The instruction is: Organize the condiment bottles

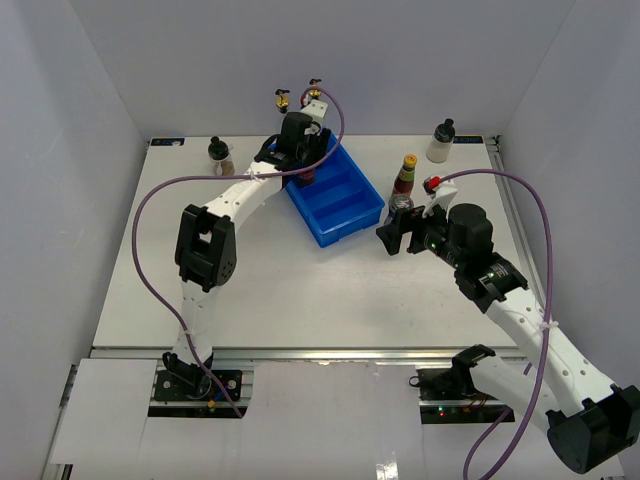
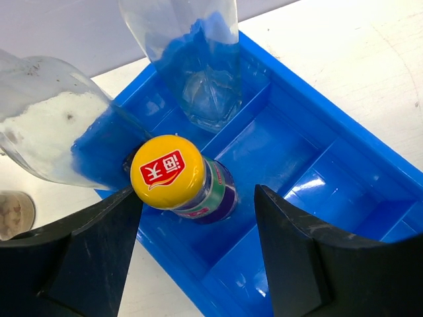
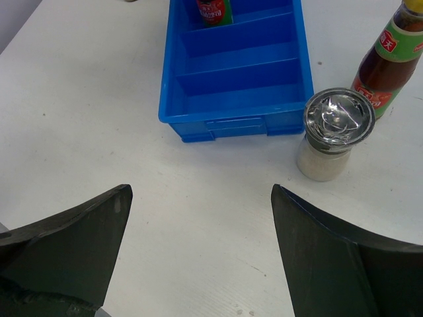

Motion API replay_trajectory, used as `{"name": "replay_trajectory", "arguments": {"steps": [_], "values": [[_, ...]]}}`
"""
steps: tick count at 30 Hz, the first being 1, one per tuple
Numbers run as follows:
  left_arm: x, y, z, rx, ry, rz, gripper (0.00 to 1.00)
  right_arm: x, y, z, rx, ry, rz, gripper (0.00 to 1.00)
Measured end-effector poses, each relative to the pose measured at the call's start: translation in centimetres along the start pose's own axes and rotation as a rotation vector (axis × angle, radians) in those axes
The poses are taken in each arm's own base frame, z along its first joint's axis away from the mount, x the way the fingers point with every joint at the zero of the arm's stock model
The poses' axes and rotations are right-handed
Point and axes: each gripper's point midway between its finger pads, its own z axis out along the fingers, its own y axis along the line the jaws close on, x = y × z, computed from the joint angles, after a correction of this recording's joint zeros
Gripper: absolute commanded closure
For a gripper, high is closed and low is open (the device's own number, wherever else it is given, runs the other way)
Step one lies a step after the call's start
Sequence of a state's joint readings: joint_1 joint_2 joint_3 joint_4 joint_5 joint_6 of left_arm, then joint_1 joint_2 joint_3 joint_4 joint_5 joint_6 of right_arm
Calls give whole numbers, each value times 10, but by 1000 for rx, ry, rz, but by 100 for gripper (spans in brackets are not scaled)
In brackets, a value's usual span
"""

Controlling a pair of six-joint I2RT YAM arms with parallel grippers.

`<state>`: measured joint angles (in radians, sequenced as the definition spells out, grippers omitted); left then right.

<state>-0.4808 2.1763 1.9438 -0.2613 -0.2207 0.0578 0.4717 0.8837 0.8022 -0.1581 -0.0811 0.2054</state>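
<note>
The blue tray [image 1: 345, 205] lies at the middle back. In its far end stands a dark sauce bottle [image 2: 182, 181] with a yellow cap. My left gripper [image 2: 198, 198] is open, one finger on each side of this bottle and the right finger well apart from it. Two tall clear bottles [image 2: 201, 66] [image 2: 49, 129] with gold spouts [image 1: 283, 97] stand just behind. My right gripper [image 3: 199, 198] hangs open over bare table in front of the tray, holding nothing. A second sauce bottle [image 3: 390, 59] and a squat jar [image 3: 337, 129] of pale powder stand right of the tray.
A black-capped jar [image 1: 220, 152] stands on the table left of the tray. Another black-capped jar [image 1: 441, 142] stands at the back right. The tray's middle and near compartments [image 3: 238, 86] hold nothing. White walls close in the table on three sides.
</note>
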Motion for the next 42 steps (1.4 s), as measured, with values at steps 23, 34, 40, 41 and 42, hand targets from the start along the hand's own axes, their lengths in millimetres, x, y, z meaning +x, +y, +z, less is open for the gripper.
{"name": "replay_trajectory", "arguments": {"steps": [23, 34, 40, 41, 42], "values": [[-37, 8, -180, 148, -8, -199, 2, -58, -65, 50, 355, 114, -25, 10], [56, -31, -237, 377, 69, -285, 2, -45, -129, 100, 539, 223, -79, 7], [37, -34, -251, 423, -8, -291, 2, -43, -151, 117, 562, 237, -84, 5], [36, -34, -252, 426, -12, -291, 2, -44, -153, 120, 559, 237, -85, 4], [36, -34, -253, 429, -14, -290, 2, -44, -156, 124, 558, 235, -86, 4]]}}
